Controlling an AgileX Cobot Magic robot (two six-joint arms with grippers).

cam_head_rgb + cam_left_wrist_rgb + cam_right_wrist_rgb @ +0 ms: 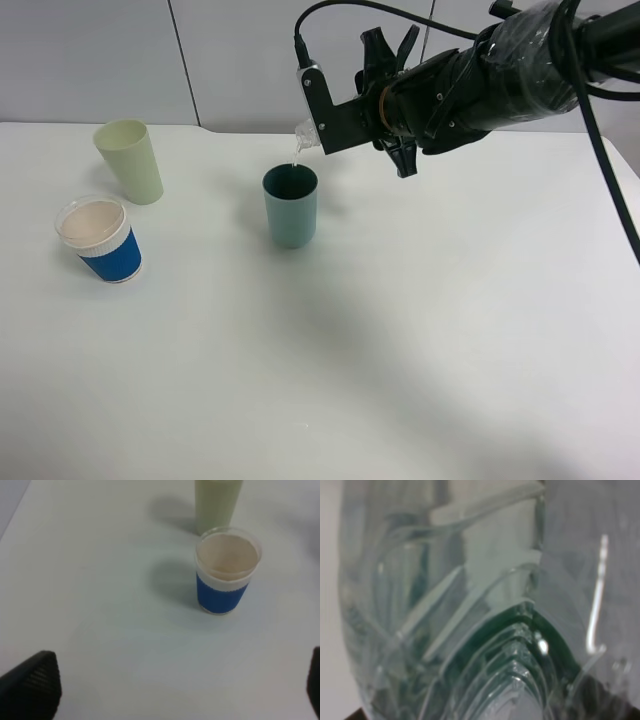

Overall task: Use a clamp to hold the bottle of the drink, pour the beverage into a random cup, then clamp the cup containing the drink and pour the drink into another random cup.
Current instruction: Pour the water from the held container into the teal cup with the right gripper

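My right gripper is shut on a clear plastic bottle and holds it tipped, mouth down, just above the teal cup at the table's middle. A thin stream falls from the mouth into the cup. The arm hides most of the bottle in the high view. In the right wrist view the bottle's ribbed clear wall fills the frame, with dark green showing through it. My left gripper is open and empty, high over the table near a blue-and-white paper cup. It is out of the high view.
A pale green cup stands at the back left, also in the left wrist view. The blue-and-white cup stands just in front of it. The white table meets a grey wall at the back.
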